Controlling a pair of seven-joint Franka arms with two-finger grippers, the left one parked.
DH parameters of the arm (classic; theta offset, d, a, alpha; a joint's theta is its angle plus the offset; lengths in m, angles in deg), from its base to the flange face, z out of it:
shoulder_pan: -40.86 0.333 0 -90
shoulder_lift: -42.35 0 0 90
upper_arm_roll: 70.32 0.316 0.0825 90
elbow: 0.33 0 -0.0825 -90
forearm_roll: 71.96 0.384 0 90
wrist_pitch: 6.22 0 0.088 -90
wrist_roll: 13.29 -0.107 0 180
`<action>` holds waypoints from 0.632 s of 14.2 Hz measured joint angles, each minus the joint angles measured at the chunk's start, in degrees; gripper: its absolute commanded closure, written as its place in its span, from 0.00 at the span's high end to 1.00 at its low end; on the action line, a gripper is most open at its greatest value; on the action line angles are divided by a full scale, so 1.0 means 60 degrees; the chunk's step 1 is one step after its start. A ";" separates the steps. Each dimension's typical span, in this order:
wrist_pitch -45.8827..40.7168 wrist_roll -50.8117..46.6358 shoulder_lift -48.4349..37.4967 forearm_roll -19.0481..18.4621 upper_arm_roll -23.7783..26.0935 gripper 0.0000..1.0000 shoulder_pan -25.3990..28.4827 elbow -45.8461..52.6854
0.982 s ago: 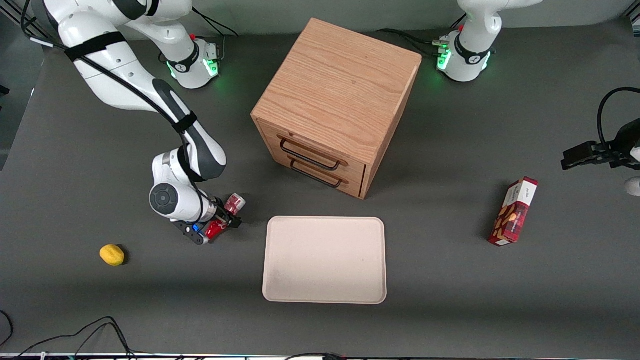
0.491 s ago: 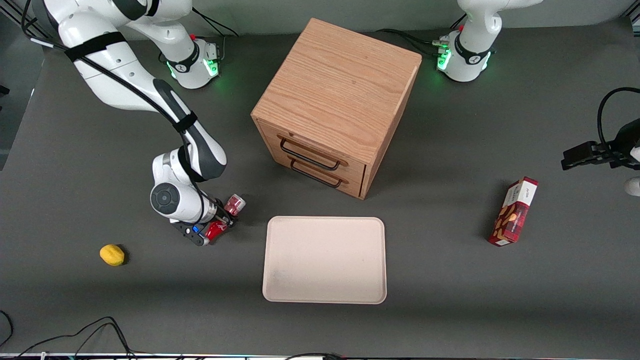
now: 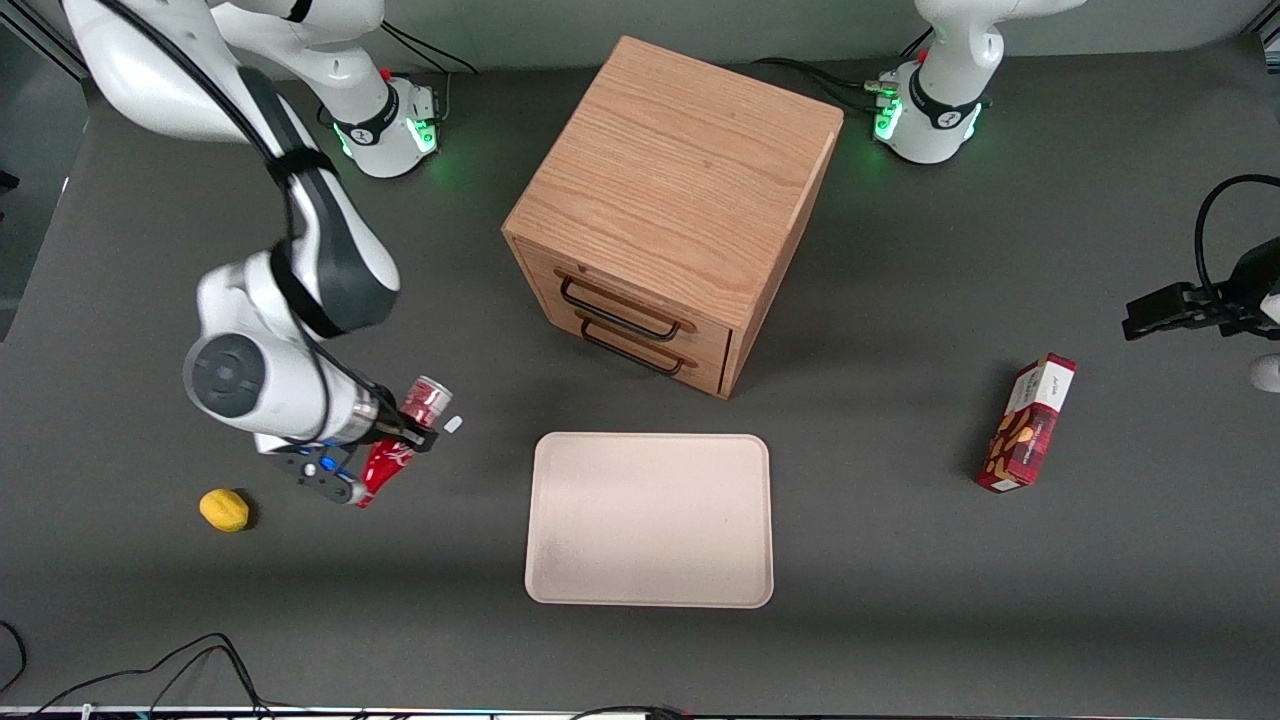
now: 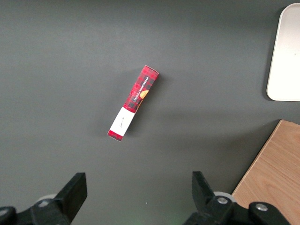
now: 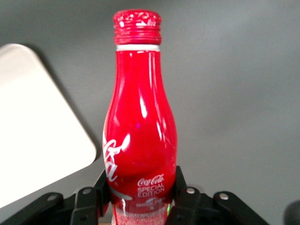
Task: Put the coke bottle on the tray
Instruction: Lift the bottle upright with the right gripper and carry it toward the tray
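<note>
In the front view the pincer (image 3: 395, 452) and its wrist cover the middle of the coke bottle (image 3: 385, 466), leaving only its two ends showing. In the right wrist view the bottle's (image 5: 140, 140) base is cut off by the picture's edge, as is most of the tray (image 5: 37, 126). In the left wrist view only a corner of the tray (image 4: 285, 56) and of the wooden cabinet (image 4: 274, 173) shows, and the lettering on the snack box (image 4: 133, 103) is too small to read.

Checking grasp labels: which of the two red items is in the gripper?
The coke bottle, clamped near its base by the gripper. The red snack box lies untouched toward the parked arm's end.
</note>
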 measured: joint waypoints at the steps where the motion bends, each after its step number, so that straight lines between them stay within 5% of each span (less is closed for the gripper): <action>1: -0.0501 0.0266 -0.0017 0.0000 0.0114 0.00 -0.0009 0.0612; 9: -0.0060 0.0868 0.1430 -0.0009 0.1596 0.00 0.0446 0.2893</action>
